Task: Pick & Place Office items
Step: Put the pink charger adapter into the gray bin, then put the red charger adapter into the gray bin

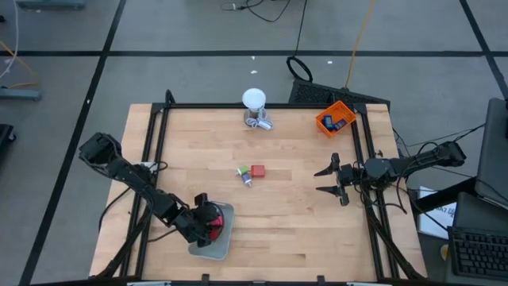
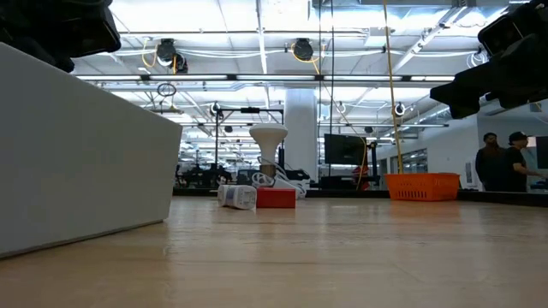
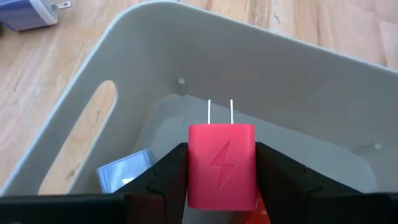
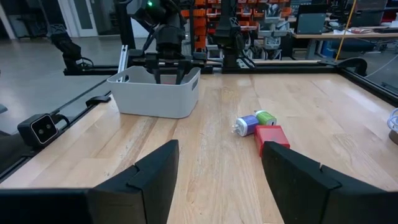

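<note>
The left pincer point(image 3: 221, 186) is clenching a red charger point(image 3: 221, 165), prongs pointing away, inside the pale grey tray point(image 1: 225, 242) at the worktop's point(image 1: 302, 230) near edge; a light-blue piece point(image 3: 124, 171) is lying on the tray floor beside it. Mid-worktop, a red block point(image 1: 258, 171) is sitting against a green-and-blue bit point(image 1: 244, 175). The right pincer point(image 1: 327, 180) is hovering spread wide, empty, near the right rail. Farther back, an orange bin point(image 1: 334, 120) is holding dark pieces.

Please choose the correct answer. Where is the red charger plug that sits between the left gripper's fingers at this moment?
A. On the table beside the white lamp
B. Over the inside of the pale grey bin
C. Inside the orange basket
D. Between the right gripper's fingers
B. In the left wrist view the left gripper has the red charger plug between its fingers, above the inside of the pale grey bin.
</note>
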`<state>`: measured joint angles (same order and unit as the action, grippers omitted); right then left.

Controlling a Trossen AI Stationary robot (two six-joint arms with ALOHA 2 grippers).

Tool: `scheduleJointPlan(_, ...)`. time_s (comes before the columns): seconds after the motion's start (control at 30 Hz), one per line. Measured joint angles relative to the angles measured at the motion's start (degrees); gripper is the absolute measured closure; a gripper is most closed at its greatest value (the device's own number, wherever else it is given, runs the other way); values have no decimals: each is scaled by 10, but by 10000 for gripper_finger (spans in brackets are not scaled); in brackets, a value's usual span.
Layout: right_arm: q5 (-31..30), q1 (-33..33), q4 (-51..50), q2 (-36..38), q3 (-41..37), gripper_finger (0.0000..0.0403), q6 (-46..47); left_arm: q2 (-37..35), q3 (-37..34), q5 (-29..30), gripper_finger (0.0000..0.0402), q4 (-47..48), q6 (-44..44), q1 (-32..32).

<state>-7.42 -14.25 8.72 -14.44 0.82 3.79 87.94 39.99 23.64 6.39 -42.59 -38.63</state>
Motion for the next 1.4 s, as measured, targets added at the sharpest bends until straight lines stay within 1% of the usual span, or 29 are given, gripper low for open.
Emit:
scheduleJointPlan(0.23,0,0,0,0,0,183,0,0,0,2,195,-7,-15,0)
scheduleJointPlan(0.43,0,0,0,0,0,183,0,0,0,2,182,-8,-36,0)
scheduleJointPlan(0.63,0,0,0,0,0,183,0,-22,0,-2,191,-23,-40,1)
scheduleJointPlan(0.73,0,0,0,0,0,183,0,-43,0,-11,200,-41,-12,0)
scheduleJointPlan(0.87,0,0,0,0,0,183,0,-75,0,-8,212,-52,19,0)
scheduleJointPlan(0.93,0,0,0,0,0,183,0,-88,0,8,218,-58,29,0)
scheduleJointPlan(1.0,0,0,0,0,0,183,0,-99,0,42,224,-77,44,2)
scheduleJointPlan(1.13,0,0,0,0,0,183,0,-115,0,94,238,-155,111,23)
scheduleJointPlan(1.3,0,0,0,0,0,183,0,-119,0,99,254,-292,269,65)
scheduleJointPlan(1.4,0,0,0,0,0,183,0,-119,0,99,263,-353,351,97)
